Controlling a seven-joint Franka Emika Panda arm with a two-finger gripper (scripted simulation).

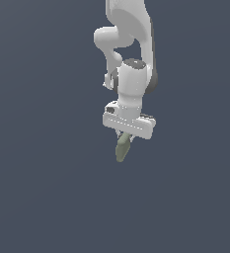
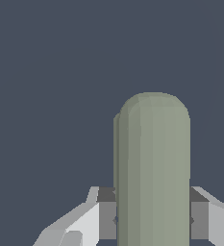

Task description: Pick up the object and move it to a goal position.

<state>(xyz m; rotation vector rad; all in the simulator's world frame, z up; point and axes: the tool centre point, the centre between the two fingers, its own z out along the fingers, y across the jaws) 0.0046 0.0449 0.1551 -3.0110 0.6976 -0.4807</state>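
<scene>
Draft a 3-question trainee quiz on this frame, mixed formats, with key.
1. True or false: the green rod lies loose on the floor, clear of the claw.
2. Multiple choice: in the wrist view, the finger pads sit A) both on one side of the rod, B) one on each side, pressed against it, C) far from it.
3. Fill in: in the exterior view the rod sticks out ____ the claw.

Key: 1 false; 2 B; 3 below.
</scene>
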